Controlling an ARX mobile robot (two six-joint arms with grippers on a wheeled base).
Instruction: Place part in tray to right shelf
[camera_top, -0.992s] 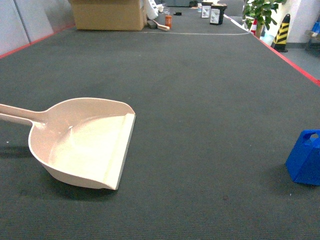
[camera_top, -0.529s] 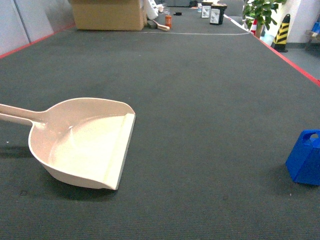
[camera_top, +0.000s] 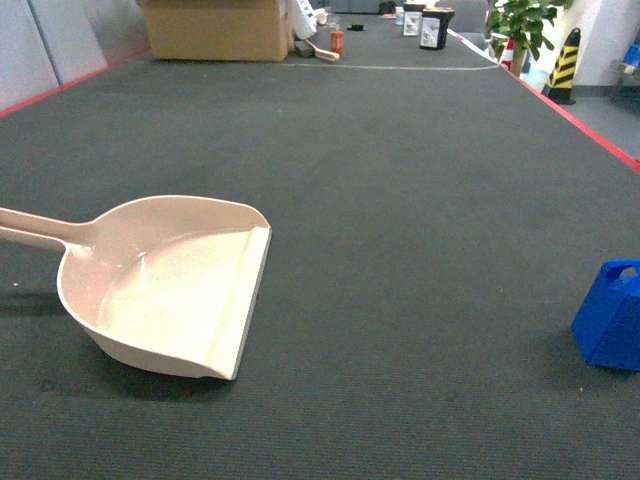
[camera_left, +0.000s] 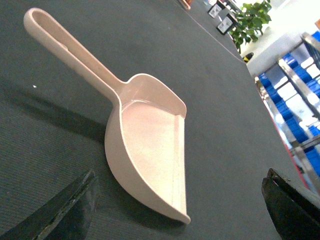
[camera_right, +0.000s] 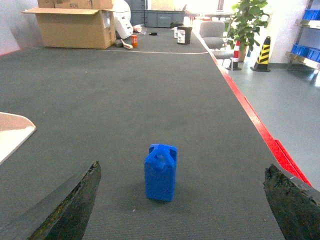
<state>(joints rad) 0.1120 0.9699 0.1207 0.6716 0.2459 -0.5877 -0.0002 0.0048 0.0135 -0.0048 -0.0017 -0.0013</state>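
Part (camera_right: 160, 172) boxy glossy blue plastic; tray (camera_top: 170, 285) smooth beige scoop

Smooth glossy plastic tray (camera_top: 165, 290), bright plastic part (camera_right: 160, 172), on matt ribbed carpet (camera_top: 400, 200).

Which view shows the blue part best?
The right wrist view: the blue part stands whole and centred on the carpet. The head view cuts it off at the right edge; the left wrist view misses it.
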